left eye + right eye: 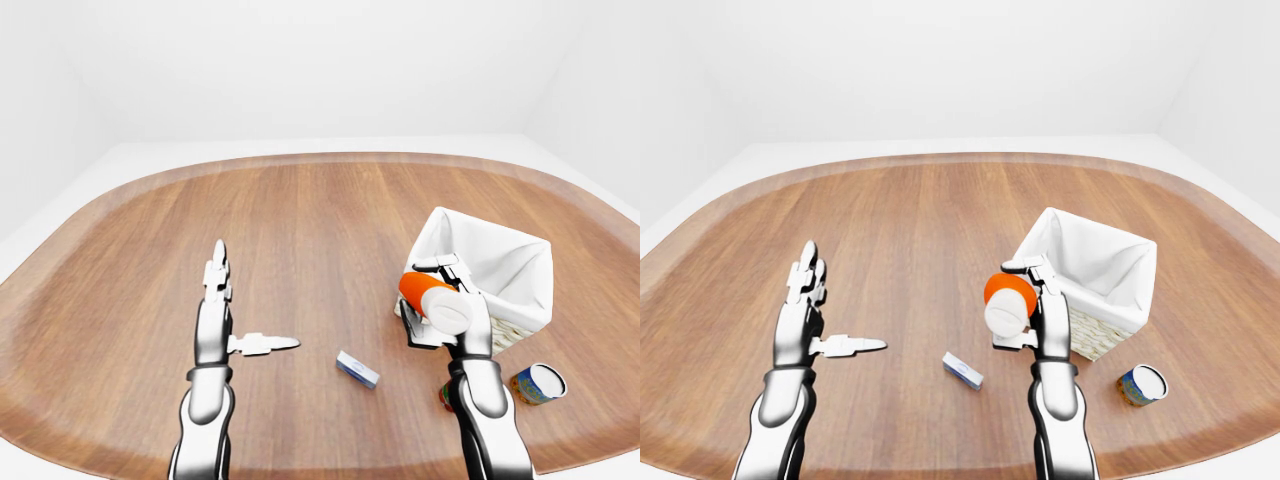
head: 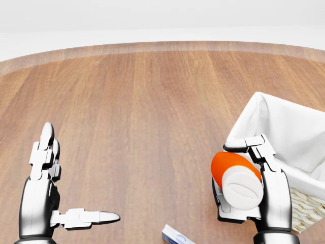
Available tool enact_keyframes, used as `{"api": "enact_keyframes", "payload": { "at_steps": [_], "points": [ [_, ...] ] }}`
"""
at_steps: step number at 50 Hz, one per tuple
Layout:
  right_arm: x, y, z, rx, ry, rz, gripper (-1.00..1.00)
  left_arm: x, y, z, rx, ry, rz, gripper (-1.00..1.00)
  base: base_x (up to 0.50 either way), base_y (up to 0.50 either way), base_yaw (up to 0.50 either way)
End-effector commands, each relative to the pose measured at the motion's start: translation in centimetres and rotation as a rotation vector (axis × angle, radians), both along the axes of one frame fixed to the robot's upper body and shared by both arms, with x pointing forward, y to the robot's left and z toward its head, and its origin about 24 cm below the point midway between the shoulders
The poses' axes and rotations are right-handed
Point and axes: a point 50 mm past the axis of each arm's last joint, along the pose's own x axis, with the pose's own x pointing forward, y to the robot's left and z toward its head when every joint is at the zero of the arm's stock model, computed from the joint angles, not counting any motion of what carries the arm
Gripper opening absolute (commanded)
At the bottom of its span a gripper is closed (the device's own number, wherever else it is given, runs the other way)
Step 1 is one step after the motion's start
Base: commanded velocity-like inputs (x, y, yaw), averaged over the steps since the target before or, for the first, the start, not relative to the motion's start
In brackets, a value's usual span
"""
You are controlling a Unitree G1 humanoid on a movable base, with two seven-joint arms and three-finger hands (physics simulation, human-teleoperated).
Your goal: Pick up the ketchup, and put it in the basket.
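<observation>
The ketchup [image 2: 235, 175] is an orange-red bottle with a white cap that faces the camera. My right hand [image 2: 234, 182] is shut on it, fingers over the top and thumb below. It hangs just left of the basket [image 2: 297, 137], a wicker box with a white cloth liner at the right of the head view. The bottle is outside the basket's rim. My left hand [image 2: 80, 174] is open at the lower left, fingers straight up and thumb pointing right, holding nothing.
A small blue and white box [image 1: 357, 369] lies on the wooden table between my arms. A blue and yellow can [image 1: 537, 382] lies right of my right forearm, below the basket. The table's curved edge [image 1: 300, 158] runs along the top.
</observation>
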Motion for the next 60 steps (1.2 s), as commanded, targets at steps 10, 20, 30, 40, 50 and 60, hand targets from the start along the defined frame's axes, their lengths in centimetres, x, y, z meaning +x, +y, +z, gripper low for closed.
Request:
{"api": "enact_keyframes", "payload": {
  "at_steps": [10, 20, 30, 40, 50, 60],
  "points": [
    [-0.2, 0.0, 2.1, -0.069, -0.057, -0.031, -1.00, 0.3, 1.3, -1.9, -0.014, 0.077, 0.045, 1.00, 0.00, 0.00, 0.00],
    [-0.4, -0.1, 5.3, -0.124, -0.196, -0.044, -1.00, 0.1, 1.6, -1.4, -0.023, 0.054, 0.049, 1.00, 0.00, 0.00, 0.00],
    [-0.2, -0.5, 6.5, -0.165, -0.249, -0.062, -1.00, 0.3, 1.7, -1.4, -0.022, 0.055, 0.051, 1.00, 0.00, 0.00, 0.00],
    [0.3, -1.0, 7.8, -0.247, -0.301, -0.081, -1.00, 0.6, 1.8, -1.8, -0.025, 0.073, 0.053, 1.00, 0.00, 0.00, 0.00],
    [1.2, -1.4, 9.4, -0.358, -0.350, -0.090, -1.00, 0.6, 1.9, -2.0, -0.027, 0.079, 0.049, 1.00, 0.00, 0.00, 0.00],
    [2.4, -2.2, 11.0, -0.510, -0.374, -0.104, -1.00, 0.7, 2.0, -2.1, -0.029, 0.086, 0.052, 1.00, 0.00, 0.00, 0.00]
  ]
}}
